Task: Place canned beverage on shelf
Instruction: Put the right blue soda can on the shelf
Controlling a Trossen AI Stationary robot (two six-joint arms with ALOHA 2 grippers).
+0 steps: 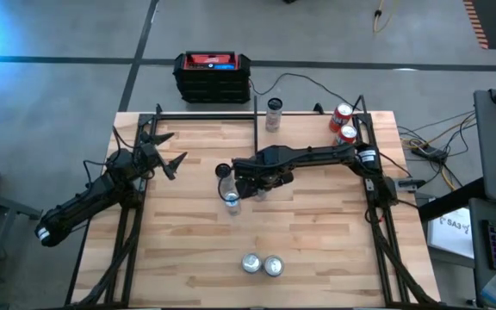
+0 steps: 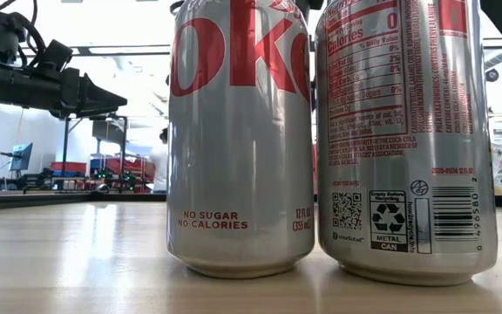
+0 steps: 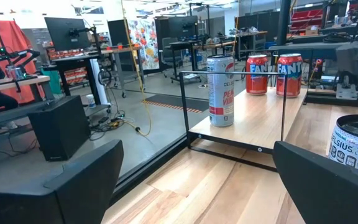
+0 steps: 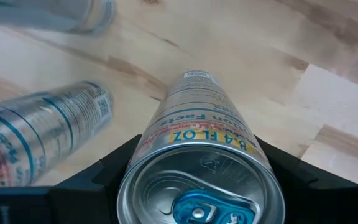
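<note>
right gripper (image 1: 233,191): mid-table, arm stretched in from the right edge; fingers clamped on either side of a slim silver can (image 4: 199,163), blue pull tab, "8.4 FL OZ" printed near its rim
slim silver can: upright in the grip at table centre, top showing just below the wrist in the high view (image 1: 232,202); whether its base touches the tabletop cannot be told
second can (image 4: 39,134): silver with blue stripes, just beside the held one in the right wrist view
shelf (image 3: 261,118): small light wood board with thin black rods, at the far edge of the tabletop (image 1: 317,250), well apart from the held can
on shelf: tall white Celsius can (image 3: 220,90) standing alone toward the left end; two red Fanta cans (image 3: 257,74) side by side at the right end
left gripper (image 1: 169,153): near the table's left side, over the wood, fingers spread wide, nothing between them
Celsius can by left gripper (image 3: 355,144): only the top shows at the frame edge in the left wrist view
front cans: two silver Diet Coke cans (image 2: 240,139) standing touching near the front edge, close to the low camera
beyond table: black crate with red top (image 1: 213,76) on the floor
</note>
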